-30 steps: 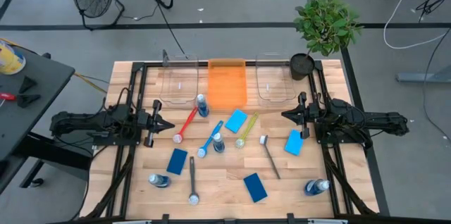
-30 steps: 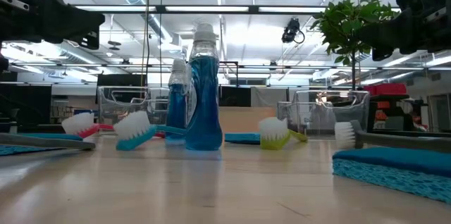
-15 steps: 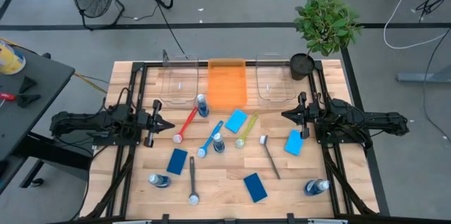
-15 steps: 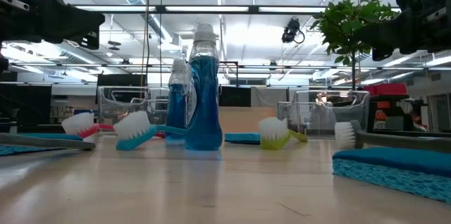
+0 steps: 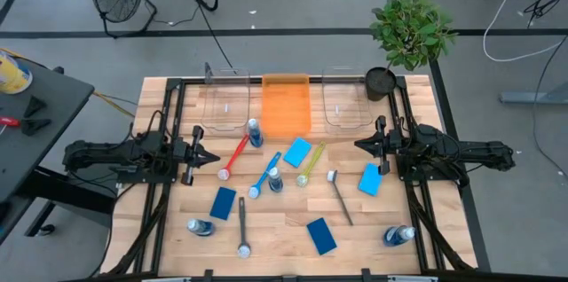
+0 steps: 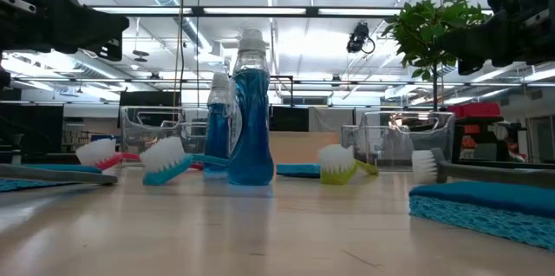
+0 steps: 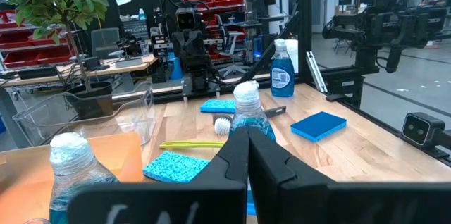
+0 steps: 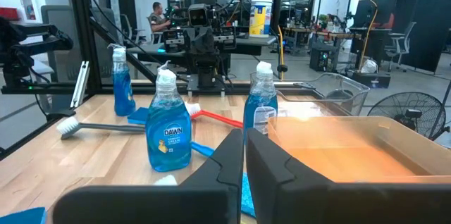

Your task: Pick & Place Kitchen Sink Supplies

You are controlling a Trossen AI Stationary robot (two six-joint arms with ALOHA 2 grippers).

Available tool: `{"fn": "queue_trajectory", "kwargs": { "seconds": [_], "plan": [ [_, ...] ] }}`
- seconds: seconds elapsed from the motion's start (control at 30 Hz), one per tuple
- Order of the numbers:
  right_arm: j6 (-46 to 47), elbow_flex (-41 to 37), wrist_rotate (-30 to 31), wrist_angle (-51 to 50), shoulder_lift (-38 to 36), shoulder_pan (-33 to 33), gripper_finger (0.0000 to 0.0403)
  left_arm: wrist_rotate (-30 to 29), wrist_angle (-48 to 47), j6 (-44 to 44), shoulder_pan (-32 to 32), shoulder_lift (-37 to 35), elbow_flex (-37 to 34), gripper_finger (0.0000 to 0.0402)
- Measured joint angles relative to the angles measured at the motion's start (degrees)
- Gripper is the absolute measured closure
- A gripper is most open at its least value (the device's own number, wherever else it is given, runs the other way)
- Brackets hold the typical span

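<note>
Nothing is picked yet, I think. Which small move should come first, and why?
Probably the left end effector should open and move toward the red brush, the nearest supply. Both end effectors are shut and empty; the right end effector waits at its side. The clear bins hold nothing yet.

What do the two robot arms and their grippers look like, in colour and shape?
Both arms are black, jointed and chunky, with cables along them. The left gripper and the right gripper each end in two dark, flat, tapered fingers forming a pointed tip. No markings are legible.
</note>
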Motion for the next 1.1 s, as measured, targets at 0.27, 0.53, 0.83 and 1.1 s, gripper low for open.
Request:
{"fn": "queue_trajectory", "kwargs": {
  "seconds": [0.27, 0.53, 0.83, 1.1],
  "plan": [
    [0.01, 0.01, -0.01, 0.02, 0.00, 0.02, 0.0382, -0.01, -0.01, 0.00, -0.01, -0.02, 0.00, 0.0399],
    [0.02, 0.00, 0.00, 0.02, 0.00, 0.02, 0.0382, -0.51, 0.53, -0.69, 0.00, -0.02, -0.01, 0.0399],
    [0.02, 0.00, -0.01, 0.23, 0.00, 0.02, 0.0382, 2.14, 6.04, -17.87, 0.00, -0.02, 0.01, 0.0399],
    [12.27, -0.01, -1.59, 5.41, 0.00, 0.03, 0.0382, -1.21, 16.99, -22.60, -0.02, 0.00, -0.01, 0.0399]
  ]
}}
